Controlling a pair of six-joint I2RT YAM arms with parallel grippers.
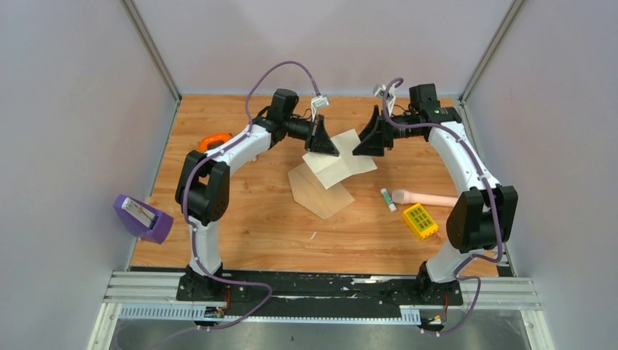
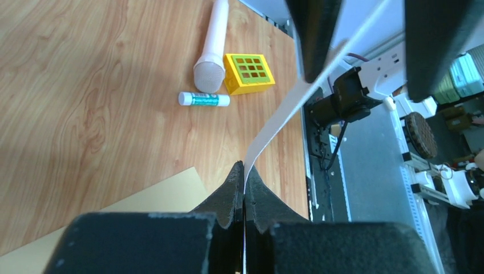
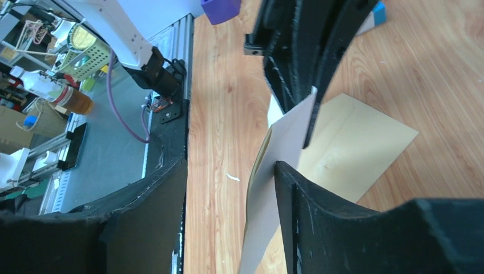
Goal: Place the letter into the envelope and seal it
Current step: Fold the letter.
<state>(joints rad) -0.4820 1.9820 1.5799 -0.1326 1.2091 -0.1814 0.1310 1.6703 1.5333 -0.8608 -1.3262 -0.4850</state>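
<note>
Left pincer (image 2: 243,170) pinches the letter (image 1: 341,160) above the flat envelope (image 1: 321,197); right pincer (image 3: 233,168) spread around it.

Robotics lab test cell, pretty obvious. White left arm (image 1: 218,157) and right arm (image 1: 466,164) bolted to aluminium rail (image 1: 328,295) at edge of wood-grain table (image 1: 240,240), purple cables (image 1: 280,67) looping around, plain grey partition walls (image 1: 65,109) boxing it in. Wrist cams catch lab clutter past table: green basket (image 3: 94,54), amber bottle (image 3: 71,100), green bins (image 2: 465,71).

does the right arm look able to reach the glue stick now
Probably yes: the right arm has its jaws open beside the letter, not clamping it, and the glue stick lies uncovered on that side.
</note>
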